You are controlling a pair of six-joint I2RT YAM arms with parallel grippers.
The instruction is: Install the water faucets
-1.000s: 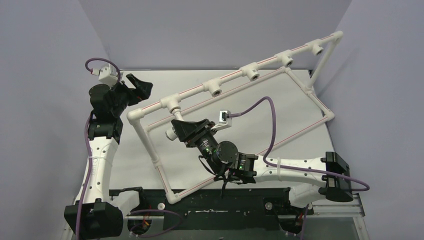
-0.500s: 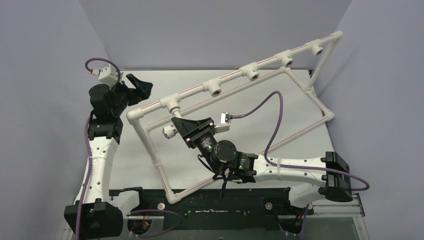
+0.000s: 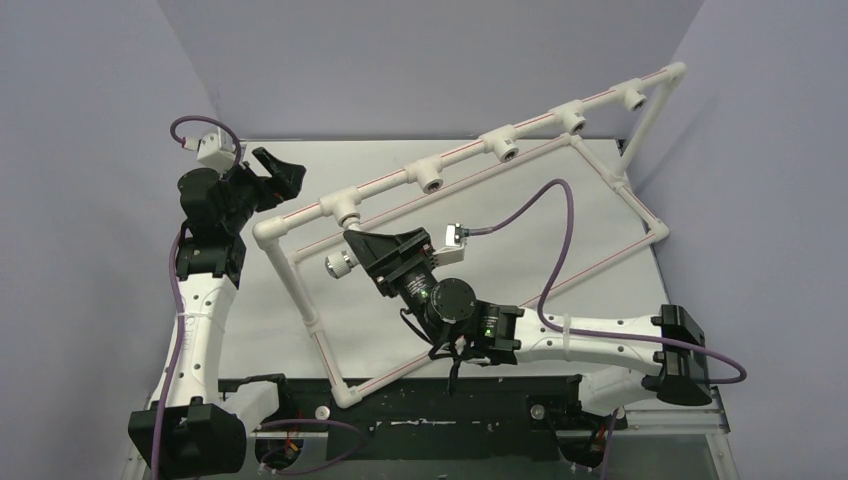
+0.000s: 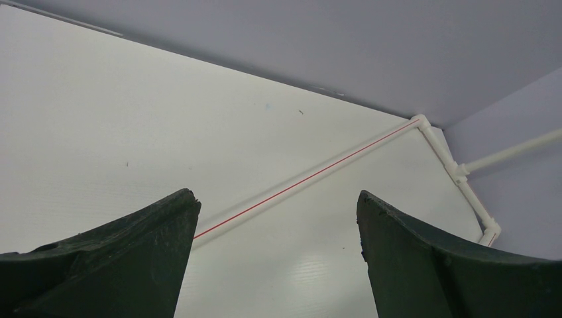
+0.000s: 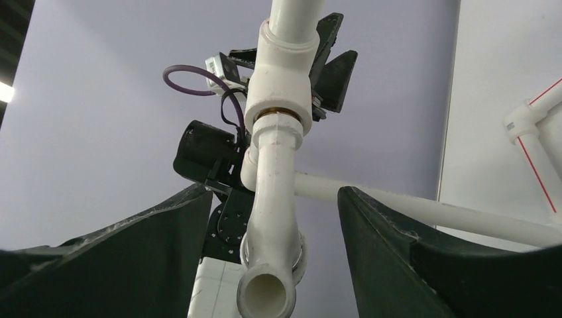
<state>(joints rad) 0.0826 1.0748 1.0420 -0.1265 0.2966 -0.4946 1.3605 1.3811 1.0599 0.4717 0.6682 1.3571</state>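
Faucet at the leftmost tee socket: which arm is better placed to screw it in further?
Right. The right gripper straddles the faucet, an open finger on either side, with the brass thread at the tee socket. The left gripper is open off to the side, facing the table.

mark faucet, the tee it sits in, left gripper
faucet (image 5: 272, 179), right wrist view, white body below the brass thread
tee (image 5: 281, 73), right wrist view, white socket above the brass ring
left gripper (image 4: 276, 197), left wrist view, midway between its open fingertips
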